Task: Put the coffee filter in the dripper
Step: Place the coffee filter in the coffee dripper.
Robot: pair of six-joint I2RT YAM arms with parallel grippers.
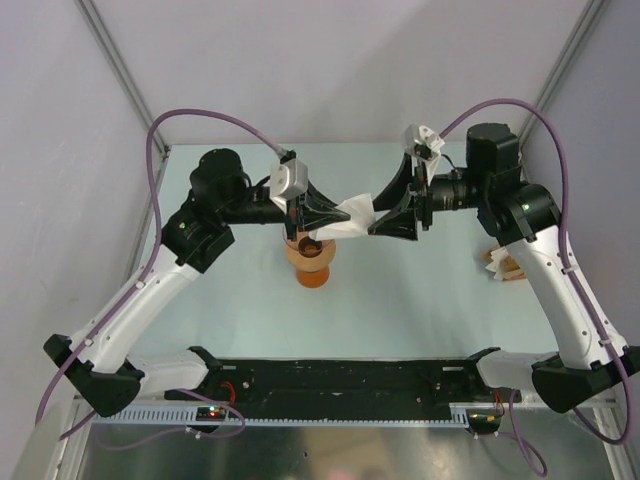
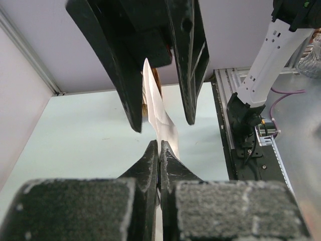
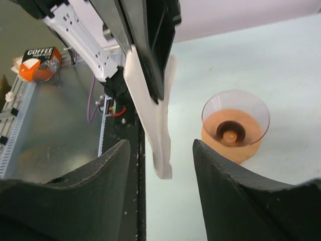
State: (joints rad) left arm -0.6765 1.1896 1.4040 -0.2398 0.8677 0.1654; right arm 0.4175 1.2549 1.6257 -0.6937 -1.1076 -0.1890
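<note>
Clamps the coffee filter (image 1: 355,215) in the left end effector (image 1: 335,222), fingers shut tight on the paper's edge, as plain in the left wrist view. Holds the white, creased paper in mid-air above the worktop (image 1: 400,310), a little toward 12 o'clock from its centre. Brackets the paper's free end from 3 o'clock with the right end effector (image 1: 374,228), fingers apart, with a gap on each side of the sheet in the right wrist view and no grip on it. Leaves the filter outside the dripper (image 1: 312,265), standing upright on the worktop directly below the left end effector, at 7 o'clock from the paper; clear cone mouth-up over an orange base. Shows a tan-and-white stack of paper filters (image 1: 503,265) at 3 o'clock on the worktop, under the right arm, well apart from the dripper.
</note>
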